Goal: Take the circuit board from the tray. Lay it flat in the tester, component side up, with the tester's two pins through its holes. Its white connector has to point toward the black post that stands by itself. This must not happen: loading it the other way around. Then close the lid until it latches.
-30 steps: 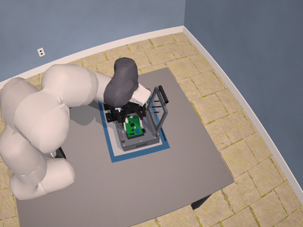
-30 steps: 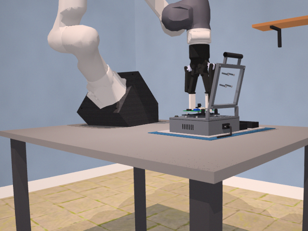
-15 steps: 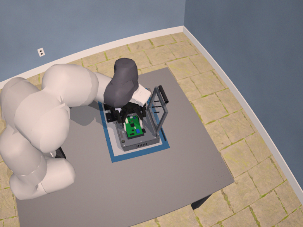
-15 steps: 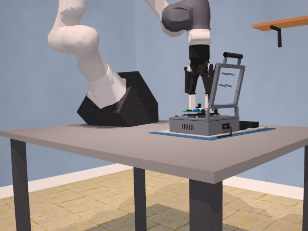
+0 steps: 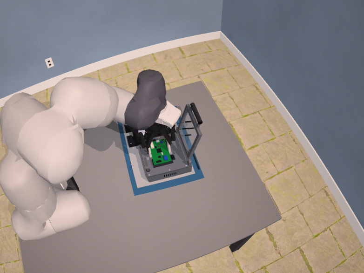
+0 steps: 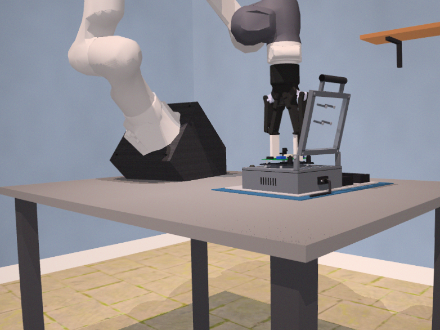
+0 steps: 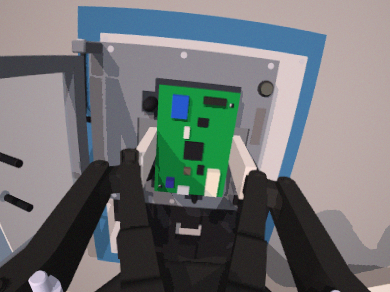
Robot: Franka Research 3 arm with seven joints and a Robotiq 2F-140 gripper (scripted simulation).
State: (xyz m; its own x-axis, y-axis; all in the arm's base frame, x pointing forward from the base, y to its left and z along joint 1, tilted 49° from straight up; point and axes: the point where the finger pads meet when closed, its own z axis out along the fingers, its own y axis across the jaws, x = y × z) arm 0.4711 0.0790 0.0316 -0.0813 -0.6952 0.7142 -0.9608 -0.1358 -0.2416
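My gripper (image 5: 160,148) (image 6: 284,154) (image 7: 193,144) is shut on the green circuit board (image 5: 158,157) (image 6: 280,157) (image 7: 172,140), its pale pads on the long sides. The board is level, component side up, a little above the dark nest of the grey tester (image 5: 178,167) (image 6: 278,179) (image 7: 135,62). The larger white connector (image 7: 212,181) is at the board's lower end in the wrist view. A black post (image 7: 150,103) stands beside the upper left edge; a dark tip shows past the lower end. The tester's pins are hidden. The lid (image 5: 195,147) (image 6: 306,122) (image 7: 30,65) stands open.
The tester stands on a blue-bordered mat (image 5: 139,191) (image 6: 300,198) (image 7: 200,22). Low black boxes (image 5: 132,140) (image 6: 361,177) are behind it. The lid's black handle (image 5: 196,113) (image 6: 333,79) is on the edge away from the hinge. A round knob (image 5: 148,169) (image 7: 265,88) is at a tester corner.
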